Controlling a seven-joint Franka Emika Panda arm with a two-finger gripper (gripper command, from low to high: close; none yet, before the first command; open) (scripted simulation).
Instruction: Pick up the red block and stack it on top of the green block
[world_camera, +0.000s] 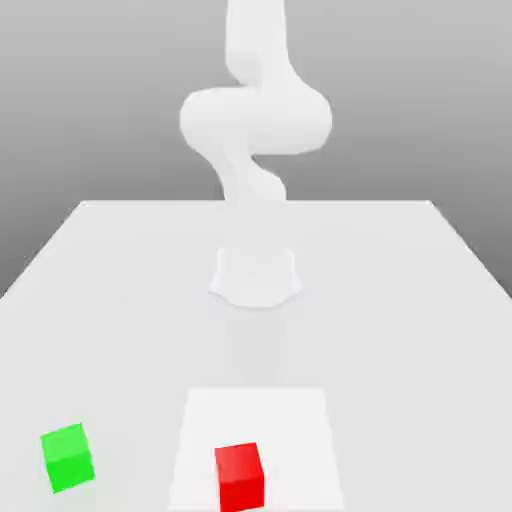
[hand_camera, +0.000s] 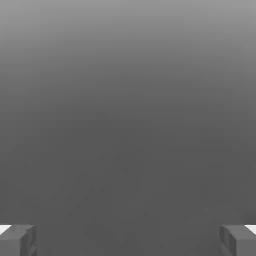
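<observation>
With fingers (hand_camera: 17, 240) spread wide and empty for the grasp ahead, we see the red block (world_camera: 240, 476) untouched on the white bench (world_camera: 120, 290), apparently well apart from the green block (world_camera: 67, 457).

The claw (hand_camera: 128, 241) faces a plain grey backdrop, paler toward one edge; its two fingertips (hand_camera: 18, 240) stand wide apart at opposite corners, nothing between them.
</observation>
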